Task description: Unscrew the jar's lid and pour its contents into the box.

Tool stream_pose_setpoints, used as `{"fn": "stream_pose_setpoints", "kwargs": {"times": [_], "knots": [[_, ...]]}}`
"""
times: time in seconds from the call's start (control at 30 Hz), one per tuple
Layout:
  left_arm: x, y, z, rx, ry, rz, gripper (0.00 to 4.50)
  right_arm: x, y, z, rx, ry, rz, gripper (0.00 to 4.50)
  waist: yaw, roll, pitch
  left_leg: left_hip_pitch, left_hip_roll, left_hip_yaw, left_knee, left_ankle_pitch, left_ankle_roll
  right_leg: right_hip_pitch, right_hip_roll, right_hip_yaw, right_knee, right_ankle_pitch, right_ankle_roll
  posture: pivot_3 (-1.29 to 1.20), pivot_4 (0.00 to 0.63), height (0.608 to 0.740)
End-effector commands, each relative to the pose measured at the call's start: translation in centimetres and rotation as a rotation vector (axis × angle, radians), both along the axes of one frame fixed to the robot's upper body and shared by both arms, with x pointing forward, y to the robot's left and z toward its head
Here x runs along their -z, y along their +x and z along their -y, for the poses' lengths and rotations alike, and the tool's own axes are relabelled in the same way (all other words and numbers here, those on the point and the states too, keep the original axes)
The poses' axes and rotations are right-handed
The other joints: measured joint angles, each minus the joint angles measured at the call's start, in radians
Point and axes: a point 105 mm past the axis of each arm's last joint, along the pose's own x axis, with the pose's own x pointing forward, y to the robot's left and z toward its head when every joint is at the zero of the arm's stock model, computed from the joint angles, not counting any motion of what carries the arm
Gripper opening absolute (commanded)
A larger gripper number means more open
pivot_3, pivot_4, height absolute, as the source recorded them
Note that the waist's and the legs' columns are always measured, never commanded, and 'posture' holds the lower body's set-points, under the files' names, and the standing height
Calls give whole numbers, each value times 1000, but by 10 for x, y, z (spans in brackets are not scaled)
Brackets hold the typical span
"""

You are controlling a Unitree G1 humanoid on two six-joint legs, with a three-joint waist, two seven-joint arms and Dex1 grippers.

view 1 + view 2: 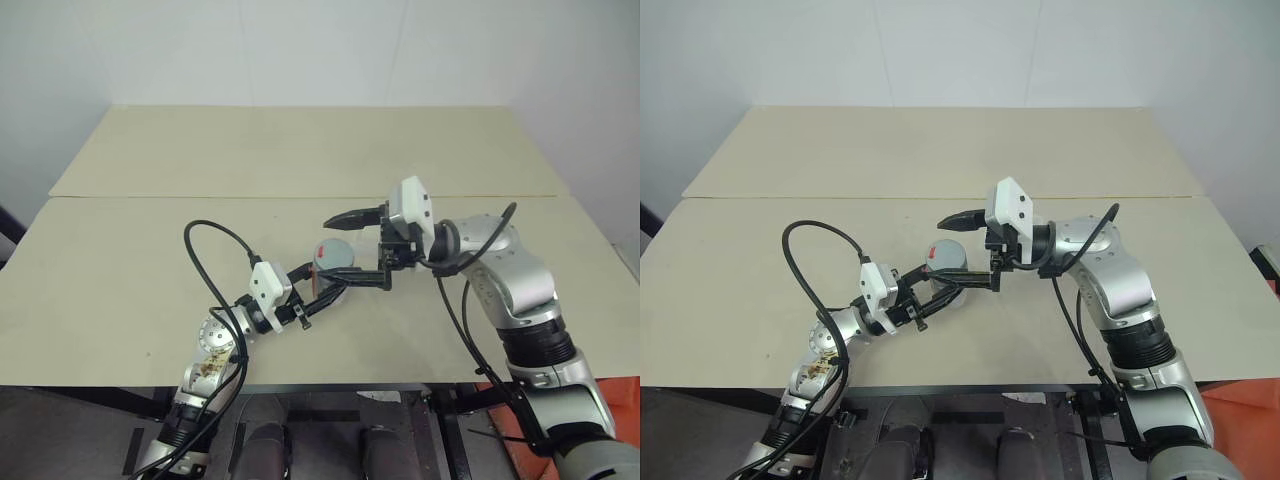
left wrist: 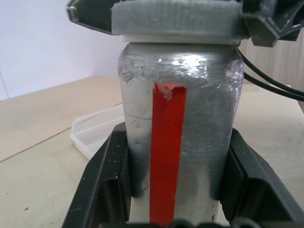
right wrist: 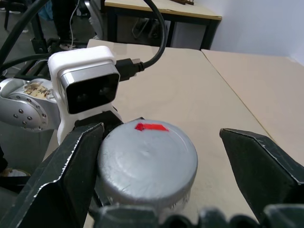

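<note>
A pale beige table [image 1: 120, 300] against white wall [image 1: 300, 50] lies mostly bare. Left gripper [image 1: 335, 285] clamps the silver-grey cylindrical jar [image 2: 178, 123]; right gripper [image 3: 161, 156] spread around its grey round lid [image 3: 147, 159].

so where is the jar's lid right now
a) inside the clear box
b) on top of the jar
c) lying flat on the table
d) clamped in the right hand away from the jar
b, the lid sits on the jar held by the left hand, with the right hand's fingers spread open on either side of it.
</note>
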Motion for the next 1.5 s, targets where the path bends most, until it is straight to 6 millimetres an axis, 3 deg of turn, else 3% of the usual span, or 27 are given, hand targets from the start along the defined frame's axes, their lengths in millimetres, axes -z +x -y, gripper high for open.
{"fn": "stream_pose_setpoints", "kwargs": {"times": [0.03, 0.53, 0.9, 1.5], "knots": [[-14, -5, 2, 33, -22, 68, 1956, -10, 8, 18, 67, 18, 46, 4462, 0, 0, 0, 0, 0, 0, 0, 0, 0, 0, 0, 0, 0, 0, 0, 0, 150, 740], [-13, -4, 0, 31, -13, 69, 1956, -6, 13, 34, 85, -7, 57, 4462, 0, 0, 0, 0, 0, 0, 0, 0, 0, 0, 0, 0, 0, 0, 0, 0, 150, 740], [-11, -3, 2, 43, -11, 68, 1956, -3, -8, 44, 2, -52, 32, 4462, 0, 0, 0, 0, 0, 0, 0, 0, 0, 0, 0, 0, 0, 0, 0, 0, 150, 740], [-10, -3, 6, 49, -8, 78, 1956, -14, -15, 12, -81, 40, 2, 4462, 0, 0, 0, 0, 0, 0, 0, 0, 0, 0, 0, 0, 0, 0, 0, 0, 150, 740]]}}
